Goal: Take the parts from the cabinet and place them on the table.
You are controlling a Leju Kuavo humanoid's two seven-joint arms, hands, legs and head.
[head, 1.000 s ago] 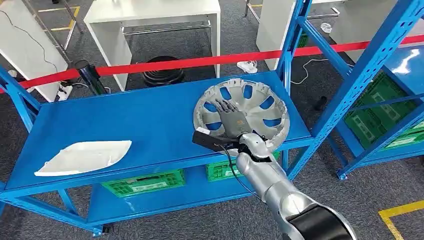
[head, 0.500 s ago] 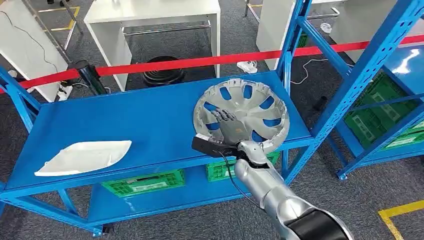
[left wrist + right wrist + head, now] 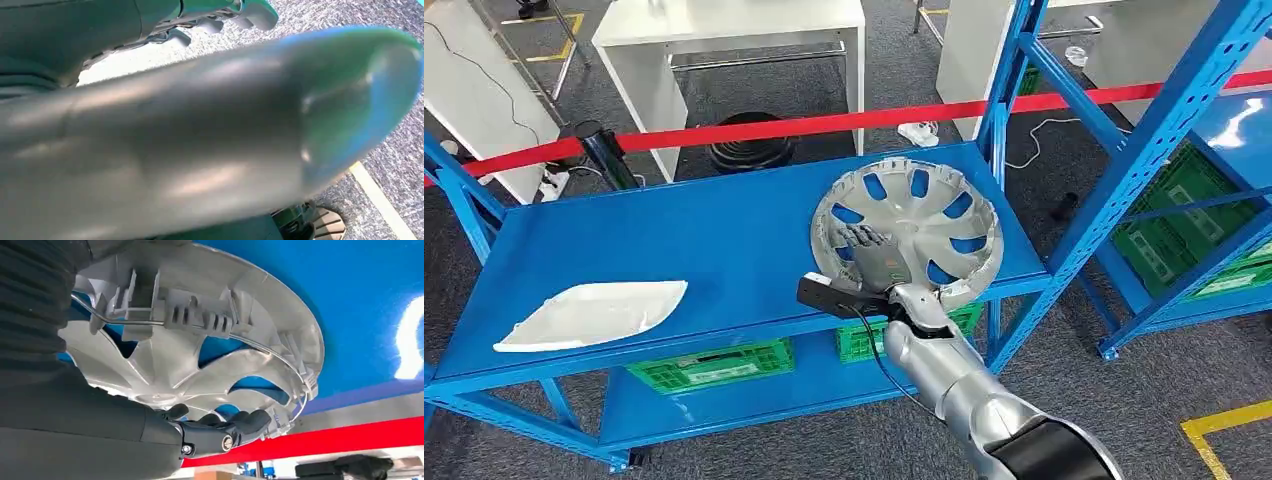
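Blurred grey left hand (image 3: 150, 140) above speckled grey carpet (image 3: 395, 135), fingers (image 3: 250, 12) curled.

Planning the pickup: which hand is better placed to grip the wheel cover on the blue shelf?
Right. The right hand already lies inside the wheel cover, fingers at its spokes. The left hand hangs over carpet floor, away from the blue shelf.

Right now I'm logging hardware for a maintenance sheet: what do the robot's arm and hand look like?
The right arm is polished silver with rounded segments and a black band near the shoulder. A black camera box sits at the wrist, with a thin black cable running down the arm. The right hand is grey with darker fingers.
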